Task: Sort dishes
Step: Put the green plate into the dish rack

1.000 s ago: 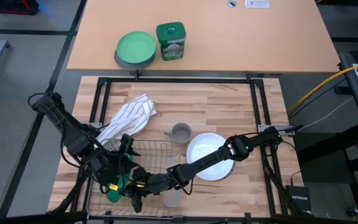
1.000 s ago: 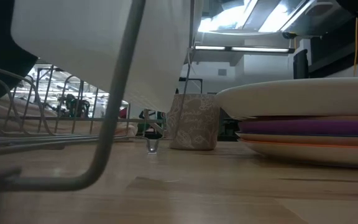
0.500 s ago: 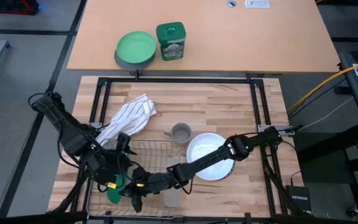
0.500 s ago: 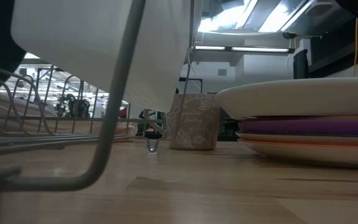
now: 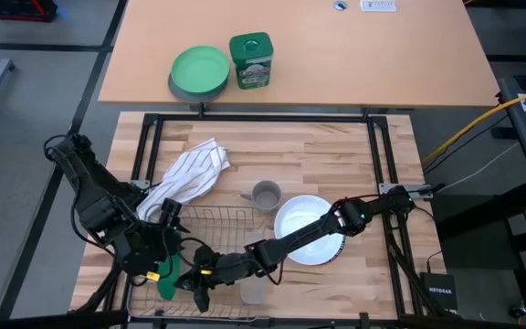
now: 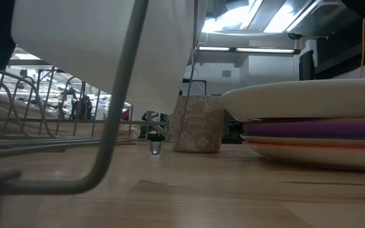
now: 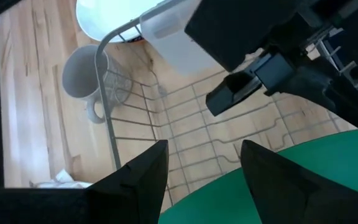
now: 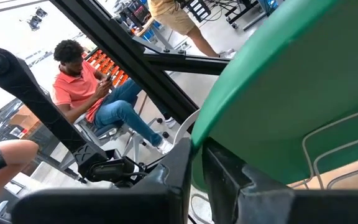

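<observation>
Our right gripper (image 5: 190, 285) reaches low over the wire rack (image 5: 210, 222) at the near edge of the table, and its fingers (image 8: 185, 163) are pinched narrow on the rim of the green plate (image 5: 168, 281). In the right wrist view that plate (image 8: 291, 81) stands on edge right at the fingertips, filling the space just beyond them, with rack wires showing in front of it.

Our left gripper (image 5: 164, 265) sits just beside the same plate, on the side away from our right gripper. Its fingers (image 7: 143, 174) are about half open and grip nothing; the green plate (image 7: 278, 180) lies between and just past their tips, and we cannot tell whether they touch it. Beyond those tips the rack wires (image 7: 191, 124) cross the wood, and the dark right gripper (image 7: 260, 74) hangs over them.

Farther out past the rack stands a grey mug (image 5: 265, 195), with a striped cloth (image 5: 188, 174) heaped near the rack's far corner. Under our right arm lies the stack of plates (image 5: 316, 228), white one on top; from the low view we see purple and orange edges beneath it (image 6: 309, 130).

On the far table, well apart from both grippers, sit a light green plate (image 5: 200, 69) and a green can (image 5: 250, 60). In the room behind, a person in a red shirt (image 8: 79, 87) is seated.
</observation>
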